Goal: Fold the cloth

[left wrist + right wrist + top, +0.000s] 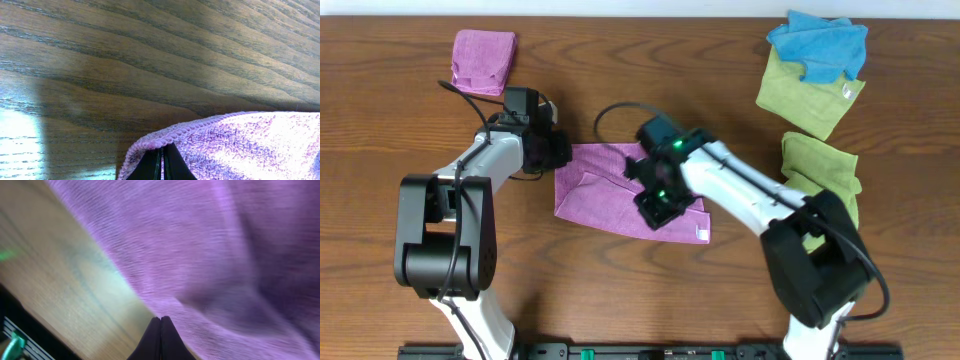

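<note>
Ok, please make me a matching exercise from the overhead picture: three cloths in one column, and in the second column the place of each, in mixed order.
Things:
1. blue cloth
2. small folded purple pad
3. spread purple cloth

Places:
A. middle of the table, near side
B. on top of a yellow-green cloth, far right
C. far left part of the table

Pairs: 1-B; 2-C; 3-A
</note>
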Controlling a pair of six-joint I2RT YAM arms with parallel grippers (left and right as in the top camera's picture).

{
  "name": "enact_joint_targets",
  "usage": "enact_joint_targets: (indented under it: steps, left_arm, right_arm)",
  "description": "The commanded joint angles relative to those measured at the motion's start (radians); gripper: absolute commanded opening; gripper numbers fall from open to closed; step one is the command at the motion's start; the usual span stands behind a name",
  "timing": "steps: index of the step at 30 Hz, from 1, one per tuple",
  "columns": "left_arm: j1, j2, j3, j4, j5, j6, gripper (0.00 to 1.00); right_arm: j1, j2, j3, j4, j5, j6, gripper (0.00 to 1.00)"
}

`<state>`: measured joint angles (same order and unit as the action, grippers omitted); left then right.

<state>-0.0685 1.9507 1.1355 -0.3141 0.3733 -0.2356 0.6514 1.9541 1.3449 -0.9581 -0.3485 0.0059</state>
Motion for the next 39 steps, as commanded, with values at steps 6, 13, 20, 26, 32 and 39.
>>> enact_joint_targets:
  steps: [6,13,20,26,32,39]
  left_arm:
    - [0.001,0.024,0.0,-0.023,-0.041,-0.004,0.06]
    - [0.001,0.024,0.0,-0.005,-0.077,-0.004,0.06]
    - [0.001,0.024,0.0,0.027,-0.065,-0.012,0.06]
    - [0.001,0.024,0.0,0.018,-0.058,-0.012,0.06]
    - [0.0,0.024,0.0,0.008,-0.039,-0.012,0.06]
    - [-0.016,0.024,0.0,-0.006,-0.032,-0.011,0.06]
  right_arm:
    - [0.072,-0.013,-0.008,0.018,0.143,-0.003,0.01]
    - [0.026,-0.013,-0.008,0.066,0.211,0.001,0.23]
    - [-0.045,-0.009,-0.008,0.226,0.309,0.075,0.02]
    - [-0.102,0.003,-0.008,0.334,0.353,0.068,0.02]
    - [-0.14,0.042,-0.008,0.375,0.352,0.068,0.01]
    - [-0.141,0.085,-0.008,0.442,0.352,0.068,0.02]
